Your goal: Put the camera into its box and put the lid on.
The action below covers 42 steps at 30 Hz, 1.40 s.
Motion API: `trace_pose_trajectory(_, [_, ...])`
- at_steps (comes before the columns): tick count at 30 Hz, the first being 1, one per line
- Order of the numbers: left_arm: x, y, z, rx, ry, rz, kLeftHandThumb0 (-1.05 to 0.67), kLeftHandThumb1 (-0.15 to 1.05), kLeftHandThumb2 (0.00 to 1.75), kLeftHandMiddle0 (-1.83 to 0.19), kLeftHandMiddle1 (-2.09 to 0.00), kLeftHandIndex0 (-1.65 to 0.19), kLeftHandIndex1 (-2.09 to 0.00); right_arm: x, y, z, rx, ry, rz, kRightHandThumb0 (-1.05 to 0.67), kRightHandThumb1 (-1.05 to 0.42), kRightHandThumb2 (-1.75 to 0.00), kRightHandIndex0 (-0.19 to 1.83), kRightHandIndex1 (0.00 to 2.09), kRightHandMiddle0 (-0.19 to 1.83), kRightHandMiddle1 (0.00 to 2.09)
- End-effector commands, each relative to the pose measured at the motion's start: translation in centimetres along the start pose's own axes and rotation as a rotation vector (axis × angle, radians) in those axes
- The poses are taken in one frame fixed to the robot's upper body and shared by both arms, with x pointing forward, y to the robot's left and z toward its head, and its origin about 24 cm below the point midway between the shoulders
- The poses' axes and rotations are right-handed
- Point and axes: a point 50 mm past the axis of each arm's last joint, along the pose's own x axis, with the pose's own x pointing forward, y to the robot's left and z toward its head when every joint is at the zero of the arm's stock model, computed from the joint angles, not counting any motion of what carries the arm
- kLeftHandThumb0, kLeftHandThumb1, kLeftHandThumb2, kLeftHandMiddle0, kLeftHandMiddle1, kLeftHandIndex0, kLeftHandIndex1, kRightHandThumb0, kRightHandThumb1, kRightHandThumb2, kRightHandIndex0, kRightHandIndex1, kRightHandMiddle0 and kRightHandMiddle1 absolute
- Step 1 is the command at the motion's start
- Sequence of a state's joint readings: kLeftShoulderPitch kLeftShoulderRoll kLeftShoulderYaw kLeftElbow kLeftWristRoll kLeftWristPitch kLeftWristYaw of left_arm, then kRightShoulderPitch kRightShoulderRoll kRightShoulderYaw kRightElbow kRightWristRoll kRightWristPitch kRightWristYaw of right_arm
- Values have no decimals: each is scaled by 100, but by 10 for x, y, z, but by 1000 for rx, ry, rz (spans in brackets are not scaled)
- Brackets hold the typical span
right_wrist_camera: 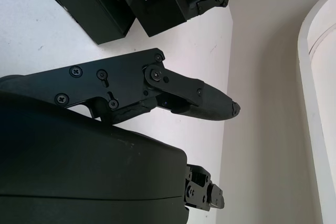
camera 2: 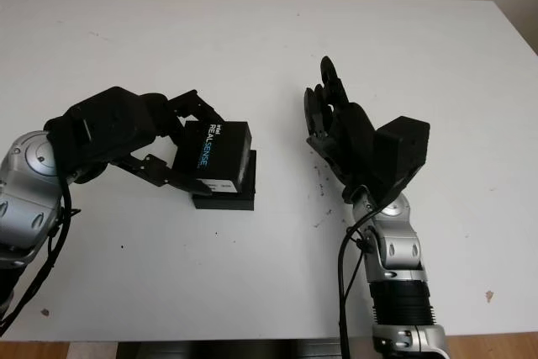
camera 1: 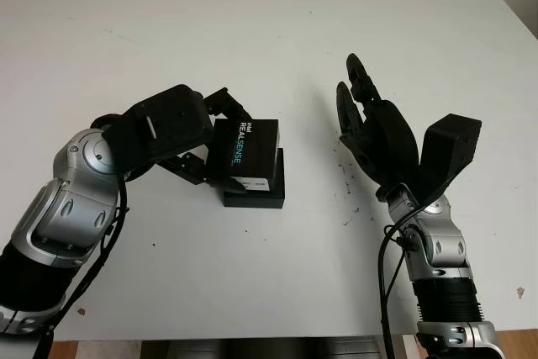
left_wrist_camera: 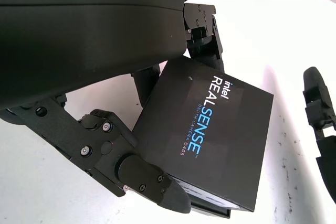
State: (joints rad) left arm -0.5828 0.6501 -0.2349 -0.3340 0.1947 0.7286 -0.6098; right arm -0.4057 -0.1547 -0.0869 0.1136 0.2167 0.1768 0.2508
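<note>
Left robot hand (camera 1: 220, 145) seating the RealSense lid (camera 1: 248, 154)

Its fingers clasp the lid, tilted over the black box base (camera 1: 261, 195) on the white bench (camera 1: 269, 48). The lid overhangs toward the left arm. Right robot hand (camera 1: 363, 115), open, hovers just beside.

Both eye views look forward and down from above the white table (camera 1: 269, 48), set slightly apart, and share one scene: the left hand (camera 1: 181, 136) gripping the lid (camera 1: 245, 154), the right hand (camera 1: 374, 128) beside it. The left wrist view sits very close behind its hand, facing the lid (left_wrist_camera: 210, 135). The right wrist view looks past its own fingers (right_wrist_camera: 194, 95) toward the lid, seen near and cropped.
</note>
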Motion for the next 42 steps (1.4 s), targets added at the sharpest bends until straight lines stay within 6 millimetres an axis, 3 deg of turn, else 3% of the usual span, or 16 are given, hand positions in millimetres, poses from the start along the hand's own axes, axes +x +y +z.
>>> trace_pose_trajectory(1, [1, -4, 4, 16, -23, -14, -24, 105, 33, -18, -171, -5, -163, -1, 0, 1, 7, -5, -3, -56, -105, -65, -19, 2, -19, 5])
trace_pose_trajectory(11, [2, -9, 5, -24, -18, -50, -24, 105, 34, -16, -172, -1, -163, -1, 2, 0, -1, -6, -6, -57, -105, -64, -19, 4, -18, 5])
trace_pose_trajectory(25, [5, -17, 1, -105, 34, -89, -26, 105, 36, -22, -151, -6, -160, -1, 3, -1, -7, -10, -6, -57, -105, -64, -19, 4, -19, 5])
trace_pose_trajectory(33, [5, -23, 2, -138, 74, -89, -26, 105, 34, -21, -171, -7, -162, 0, 5, -2, -1, -13, -9, -58, -105, -63, -19, 4, -18, 5])
trace_pose_trajectory(42, [2, -27, 6, -106, 73, -98, -26, 105, 35, -17, -169, 0, -167, 1, 8, -4, 16, -12, -11, -57, -105, -63, -19, 4, -18, 5])
